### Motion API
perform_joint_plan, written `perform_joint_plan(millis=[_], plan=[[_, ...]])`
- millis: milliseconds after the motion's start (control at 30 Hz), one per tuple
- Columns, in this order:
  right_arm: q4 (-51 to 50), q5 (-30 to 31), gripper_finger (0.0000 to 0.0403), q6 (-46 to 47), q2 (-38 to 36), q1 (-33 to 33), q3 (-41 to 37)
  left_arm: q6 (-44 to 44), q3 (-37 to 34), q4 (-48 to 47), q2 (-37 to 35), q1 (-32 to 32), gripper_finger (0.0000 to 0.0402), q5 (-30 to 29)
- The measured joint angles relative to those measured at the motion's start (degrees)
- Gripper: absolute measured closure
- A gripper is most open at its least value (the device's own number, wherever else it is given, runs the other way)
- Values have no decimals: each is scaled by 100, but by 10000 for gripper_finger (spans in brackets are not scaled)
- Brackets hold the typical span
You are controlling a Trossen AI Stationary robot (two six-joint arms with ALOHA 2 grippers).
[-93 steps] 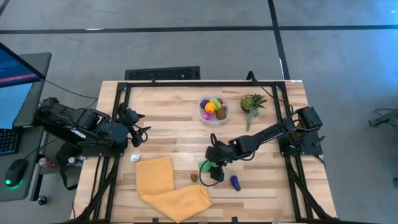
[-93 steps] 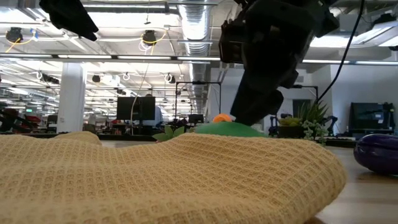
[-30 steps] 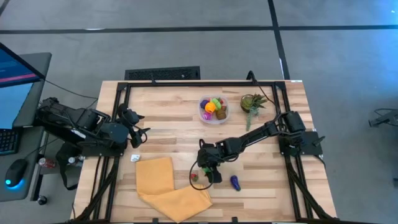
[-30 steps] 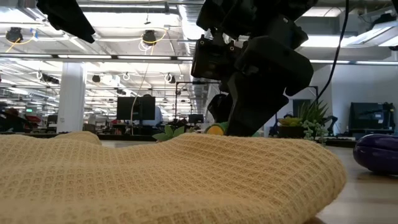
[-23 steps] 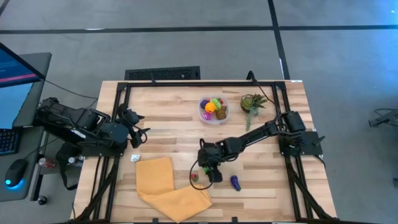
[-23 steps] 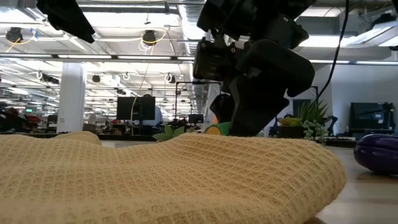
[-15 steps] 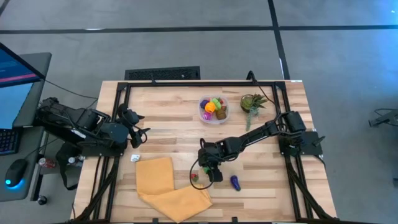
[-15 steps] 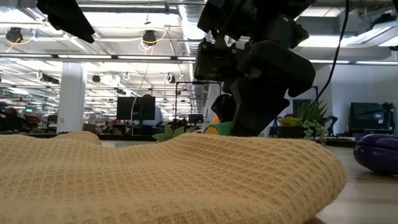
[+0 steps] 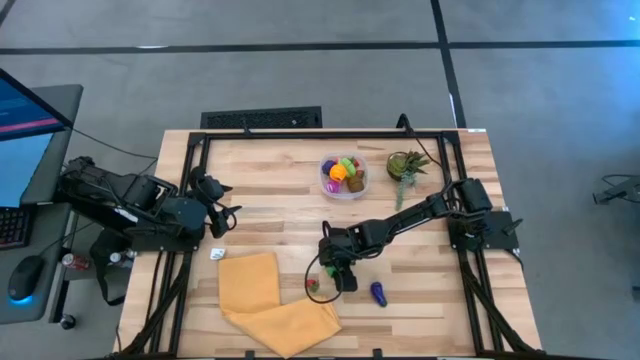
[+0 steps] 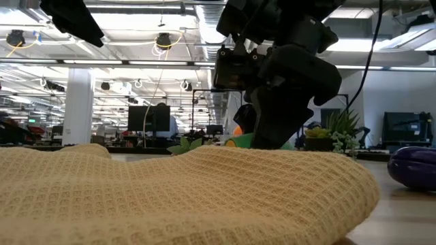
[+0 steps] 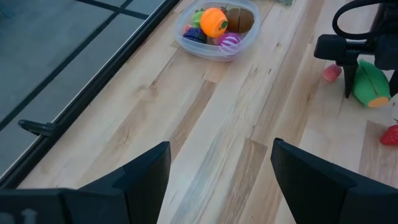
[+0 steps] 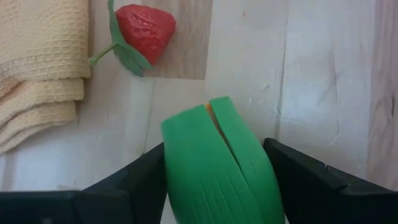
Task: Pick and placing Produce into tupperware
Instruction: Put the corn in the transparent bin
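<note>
Green produce point(image 12: 217, 167) between right gripper point(image 12: 214, 180) fingers, grip unclear, strawberry point(image 12: 144, 30) beyond

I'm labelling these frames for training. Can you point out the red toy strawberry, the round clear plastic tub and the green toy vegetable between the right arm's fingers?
Red toy strawberry point(image 12: 144, 31): right wrist view, its red body.
Round clear plastic tub point(image 11: 198, 49): left wrist view, its near wall.
Green toy vegetable point(image 12: 214, 165): right wrist view, its green upper face.

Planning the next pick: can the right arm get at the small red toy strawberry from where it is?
Probably yes. The strawberry lies bare on the wood beside the yellow cloth, just past the right gripper, whose fingers flank a green piece.
</note>
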Motion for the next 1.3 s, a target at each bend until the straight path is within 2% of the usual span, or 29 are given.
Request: perform_joint_plan(millis=[300, 567, 833, 1067, 1300], plan=[[31, 6, 159, 16, 2, -1, -4, 0, 0, 0, 0, 0, 134, -2], [-46, 4, 158, 15, 15, -1, 126, -2, -120, 34, 4, 0, 134, -11], [-167, -11, 158, 224, -1, -12, 229, -4, -574, 543, -5, 2, 134, 110], [-439, -53, 158, 467, -263, -84, 218, 7, -800, 769, -10, 2, 134, 120], [-245, -7, 158, 748, -624, -185, 233, 203, -831, 761, -9, 2, 134, 71]])
